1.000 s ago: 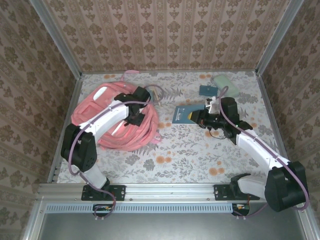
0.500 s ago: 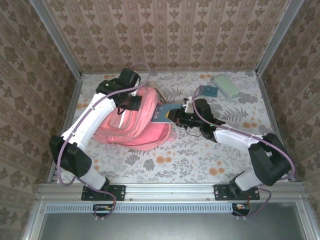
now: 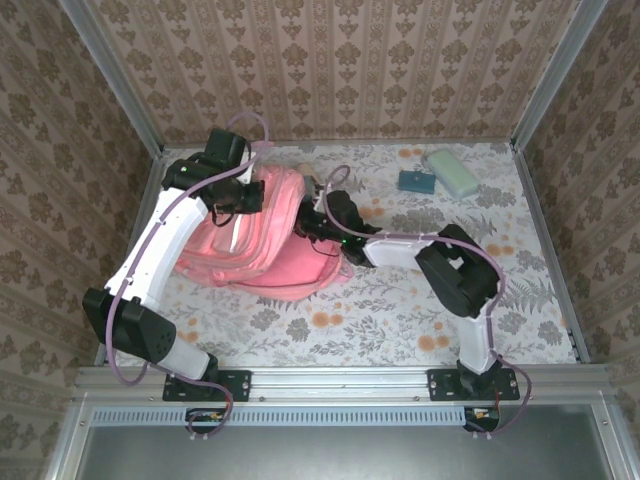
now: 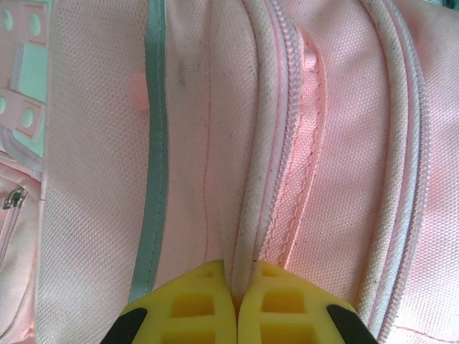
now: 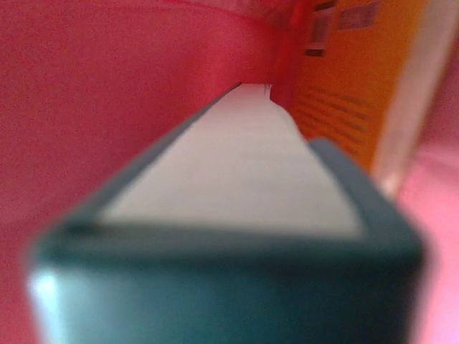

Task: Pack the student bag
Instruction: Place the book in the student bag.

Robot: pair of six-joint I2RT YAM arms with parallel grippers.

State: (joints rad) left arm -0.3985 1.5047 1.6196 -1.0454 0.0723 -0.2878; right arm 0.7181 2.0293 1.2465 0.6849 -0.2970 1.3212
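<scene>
1. The student bag (image 3: 262,255) lies on the floral table (image 3: 400,305), at about 9 o'clock from the table's middle. Its pink bulk spreads from the left wall side toward the centre.
2. The left arm arches over the bag from 7 o'clock. The left gripper (image 3: 247,196) is down on the bag's far upper edge, at about 10 o'clock on the table.
3. In the left wrist view the yellow pads (image 4: 193,309) are pressed together, with a pale piped seam (image 4: 252,143) of the bag pinched between them. The jaws are narrow and hold that seam.
4. At 9 o'clock from the seam in that view, a pale reflective stripe (image 4: 154,143) runs down the pink mesh fabric.
5. The right arm bends at its elbow and reaches toward 10 o'clock. The right gripper (image 3: 320,214) is at the bag's right edge, touching the fabric.
6. The right wrist view looks along a blurred book (image 5: 229,172) with a teal cover and a pale page edge. There is pink fabric all around it and an orange printed surface (image 5: 344,86) at 2 o'clock. The fingers cannot be made out there, so the jaw state cannot be told.
7. A small teal pouch (image 3: 413,181) and a pale green case (image 3: 452,172) lie just beside each other at 1 o'clock on the table, well apart from the bag.
</scene>
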